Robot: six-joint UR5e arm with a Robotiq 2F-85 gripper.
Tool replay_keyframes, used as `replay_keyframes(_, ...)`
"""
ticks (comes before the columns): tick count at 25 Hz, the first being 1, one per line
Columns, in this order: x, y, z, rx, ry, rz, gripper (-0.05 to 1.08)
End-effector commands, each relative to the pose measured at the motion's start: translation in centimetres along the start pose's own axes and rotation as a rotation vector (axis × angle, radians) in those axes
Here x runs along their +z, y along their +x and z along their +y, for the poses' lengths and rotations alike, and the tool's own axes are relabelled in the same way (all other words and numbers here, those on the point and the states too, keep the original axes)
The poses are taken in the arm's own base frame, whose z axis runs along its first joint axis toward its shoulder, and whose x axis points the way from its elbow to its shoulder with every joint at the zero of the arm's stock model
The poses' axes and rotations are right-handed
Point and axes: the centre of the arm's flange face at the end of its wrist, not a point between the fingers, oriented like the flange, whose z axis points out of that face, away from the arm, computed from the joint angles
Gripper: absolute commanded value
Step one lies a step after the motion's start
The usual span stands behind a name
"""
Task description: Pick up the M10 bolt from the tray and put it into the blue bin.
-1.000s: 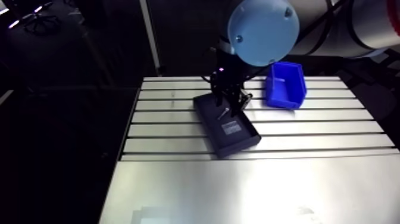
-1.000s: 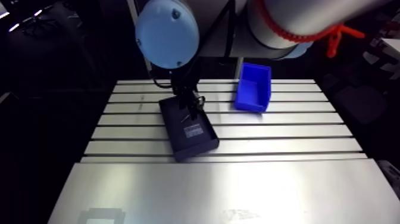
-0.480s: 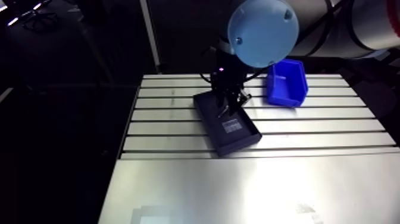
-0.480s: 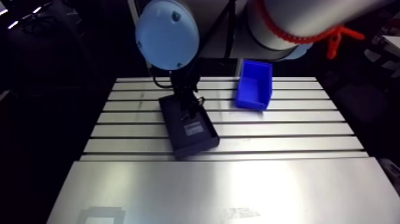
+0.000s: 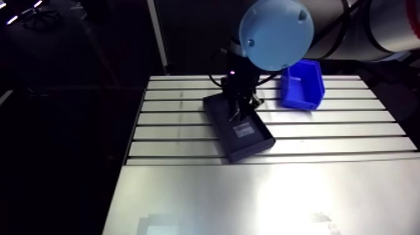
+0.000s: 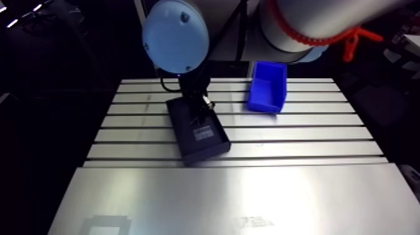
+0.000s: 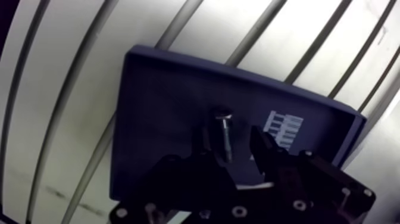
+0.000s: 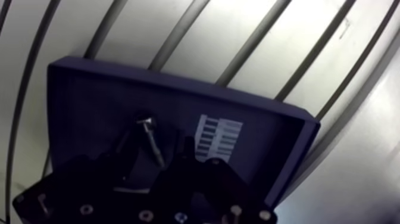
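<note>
My gripper (image 7: 231, 149) is spread apart around the M10 bolt (image 7: 222, 128) at the middle of the tray (image 7: 155, 101); if it closes off-centre, I fear the bolt rolls out.

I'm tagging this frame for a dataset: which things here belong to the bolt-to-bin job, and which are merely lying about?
Job in hand: M10 bolt, lying between the fingers of the open gripper; dark tray; blue bin.
Just there: white label inside the tray; slotted table.
</note>
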Motion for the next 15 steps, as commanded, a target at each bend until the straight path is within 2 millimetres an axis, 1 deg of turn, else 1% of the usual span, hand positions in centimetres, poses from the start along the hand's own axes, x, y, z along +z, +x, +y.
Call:
replay_keyframes(1, -0.02, 0.04, -0.05, 0.000, 0.008, 0.006, 0.57)
replay_keyframes(3, -0.09, 0.07, -0.09, 0.000, 0.009, 0.007, 0.57)
replay_keyframes(4, -0.09, 0.07, -0.09, 0.000, 0.009, 0.007, 0.59)
replay_keyframes(10, -0.11, 0.03, -0.04, 0.000, 0.009, 0.007, 0.60)
replay_keyframes(11, 0.04, 0.01, -0.01, 0.000, 0.006, 0.005, 0.63)
replay_keyframes(15, 0.10, -0.02, 0.03, 0.000, 0.005, 0.004, 0.63)
